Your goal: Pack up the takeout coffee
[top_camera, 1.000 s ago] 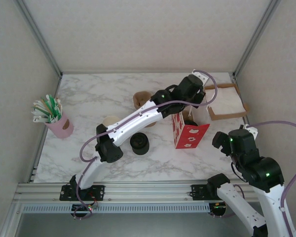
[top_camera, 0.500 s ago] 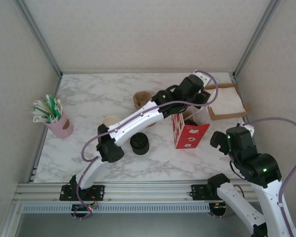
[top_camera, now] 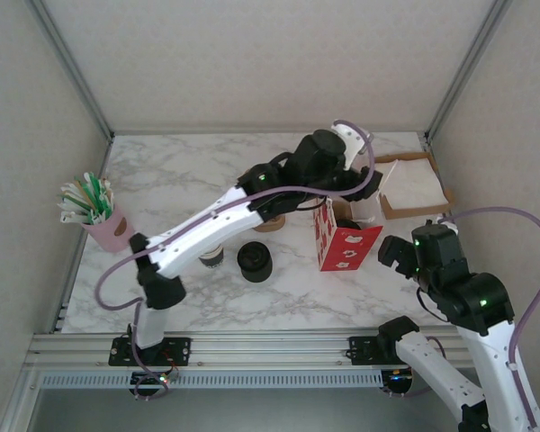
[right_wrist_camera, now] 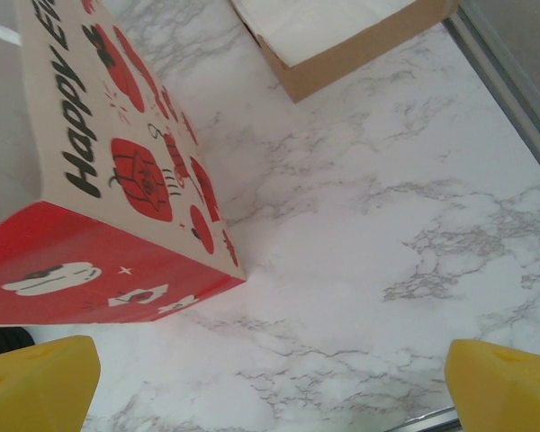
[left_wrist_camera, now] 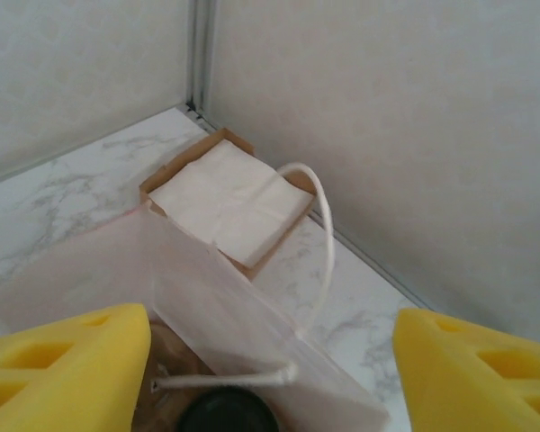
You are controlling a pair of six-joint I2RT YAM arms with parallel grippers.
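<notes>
left wrist view: the left claw [left_wrist_camera: 270, 324] hangs over the open bag [left_wrist_camera: 225, 288]. its yellow fingers [left_wrist_camera: 67, 364] are spread wide with nothing between them. down inside the bag the coffee [left_wrist_camera: 223, 410] shows as a round black lid facing up, clear of both fingers, just under the cord handle [left_wrist_camera: 220, 380]. beyond the bag a brown tray [left_wrist_camera: 182, 160] of napkins lies by the corner. in the right wrist view the right claw [right_wrist_camera: 272, 369] is wide open and empty above the table [right_wrist_camera: 360, 225], with the bag's red side to its left. in the top external view the lids [top_camera: 255, 261] stand left of the bag, apart.
</notes>
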